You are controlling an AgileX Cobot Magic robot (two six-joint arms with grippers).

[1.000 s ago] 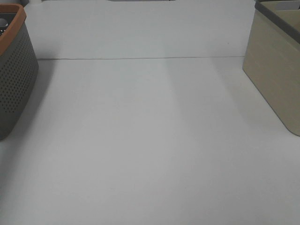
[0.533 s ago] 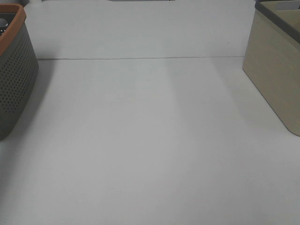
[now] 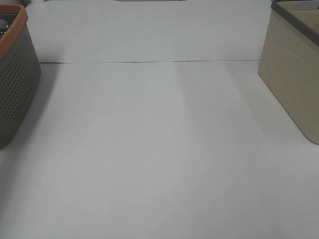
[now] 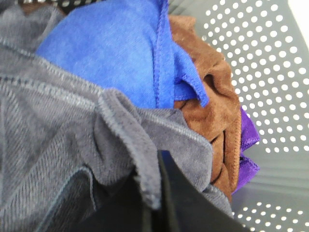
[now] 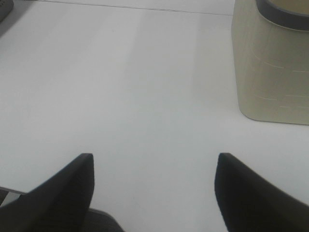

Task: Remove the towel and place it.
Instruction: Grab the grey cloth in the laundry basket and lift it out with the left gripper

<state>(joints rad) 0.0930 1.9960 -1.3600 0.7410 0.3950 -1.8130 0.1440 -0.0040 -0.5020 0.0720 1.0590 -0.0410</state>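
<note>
In the left wrist view, the towel [image 4: 58, 145] is a dark grey terry cloth with hemmed edges. It lies crumpled on top of other cloths inside the perforated grey basket [image 4: 270, 63]. My left gripper [image 4: 152, 193] is down in the basket. A raised fold of the towel is pinched between its black fingers [image 4: 178, 203]. No white tag shows. My right gripper [image 5: 154, 162] is open and empty over the bare white table [image 5: 145, 87]. Neither gripper shows in the exterior high view.
A blue cloth [image 4: 116, 53], a brown cloth [image 4: 212, 106] and a purple cloth [image 4: 247, 145] lie in the basket beside the towel. The orange-rimmed basket [image 3: 15, 84] stands at the table's left edge. A beige bin [image 3: 294, 74] stands at the right and also shows in the right wrist view [image 5: 270, 72].
</note>
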